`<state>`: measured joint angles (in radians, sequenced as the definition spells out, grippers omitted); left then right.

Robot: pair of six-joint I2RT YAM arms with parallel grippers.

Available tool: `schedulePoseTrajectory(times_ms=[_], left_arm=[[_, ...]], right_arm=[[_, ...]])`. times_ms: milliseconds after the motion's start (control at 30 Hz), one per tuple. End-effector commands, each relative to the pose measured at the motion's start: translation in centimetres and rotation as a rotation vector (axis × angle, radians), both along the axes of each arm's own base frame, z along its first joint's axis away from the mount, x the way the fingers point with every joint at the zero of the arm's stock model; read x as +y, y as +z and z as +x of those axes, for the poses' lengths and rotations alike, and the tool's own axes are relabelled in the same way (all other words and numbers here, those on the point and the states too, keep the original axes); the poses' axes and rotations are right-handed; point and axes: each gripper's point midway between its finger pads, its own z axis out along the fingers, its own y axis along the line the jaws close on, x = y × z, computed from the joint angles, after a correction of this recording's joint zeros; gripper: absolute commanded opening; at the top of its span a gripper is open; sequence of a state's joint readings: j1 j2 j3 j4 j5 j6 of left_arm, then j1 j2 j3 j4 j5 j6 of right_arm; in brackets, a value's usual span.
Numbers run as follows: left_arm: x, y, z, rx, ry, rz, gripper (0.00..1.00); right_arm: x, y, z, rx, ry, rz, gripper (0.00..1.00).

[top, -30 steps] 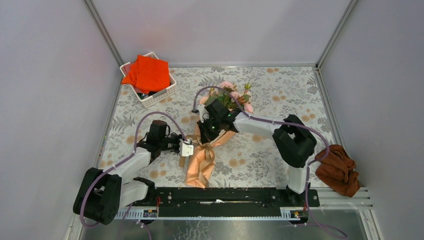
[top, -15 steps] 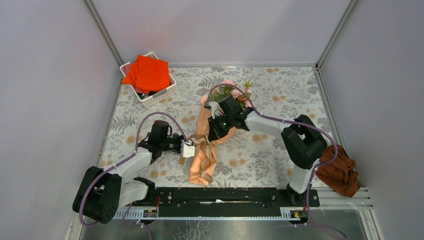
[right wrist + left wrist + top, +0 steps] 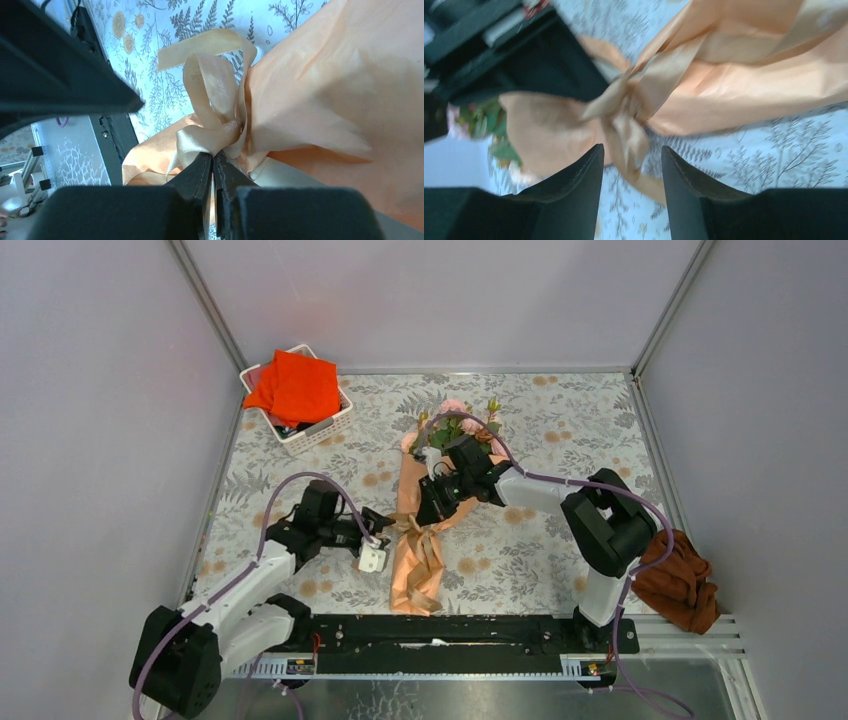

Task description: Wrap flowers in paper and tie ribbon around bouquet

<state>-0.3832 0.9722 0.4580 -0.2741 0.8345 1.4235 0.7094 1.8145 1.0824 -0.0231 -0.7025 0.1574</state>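
Observation:
The bouquet lies on the floral tablecloth with its pink flowers [image 3: 462,425] at the far end. Peach-orange paper [image 3: 415,575] wraps the stems. The tan ribbon [image 3: 408,525] is knotted round the paper's waist. My left gripper [image 3: 374,554] stands open just left of the knot; in the left wrist view a loose ribbon [image 3: 624,107] tail hangs between its fingers [image 3: 586,172], untouched. My right gripper [image 3: 433,508] is at the knot's right side. In the right wrist view its jaws [image 3: 213,159] are pinched on a strip of ribbon [image 3: 215,90] against the paper [image 3: 325,90].
A white basket [image 3: 322,430] holding an orange-red cloth [image 3: 296,388] stands at the back left. A rust-brown cloth [image 3: 680,582] lies at the right edge. The black base rail [image 3: 450,630] runs along the near edge, close to the paper's tail.
My left gripper has opened, let go of the ribbon and drawn back toward the near edge. The bouquet has swung to lie straighter, and the right gripper has moved slightly right with it.

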Motion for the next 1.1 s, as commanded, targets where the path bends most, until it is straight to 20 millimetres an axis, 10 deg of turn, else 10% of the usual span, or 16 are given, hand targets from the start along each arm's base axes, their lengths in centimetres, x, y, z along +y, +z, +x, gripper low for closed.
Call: schedulePoseTrajectory(times_ms=[0,500,767,1067], left_arm=[[-2.1,-1.2,-3.5,0.05,-0.175,0.016,0.49],[-6.3,-2.3,-1.5,-0.003,-0.123,-0.021,0.47],[-6.1,-2.8,-2.4,-0.012,-0.156,-0.011,0.01],[-4.9,-2.2,-1.3,0.023,-0.018,0.0,0.0]], right_arm=[[0.4,2.9,1.1,-0.056,0.016,0.135,0.1],[0.1,1.7,0.9,0.003,0.015,0.171,0.22],[-1.6,2.9,1.0,-0.013,-0.111,0.121,0.37],[-1.1,5.0,0.7,-0.008,-0.2,0.265,0.52]])
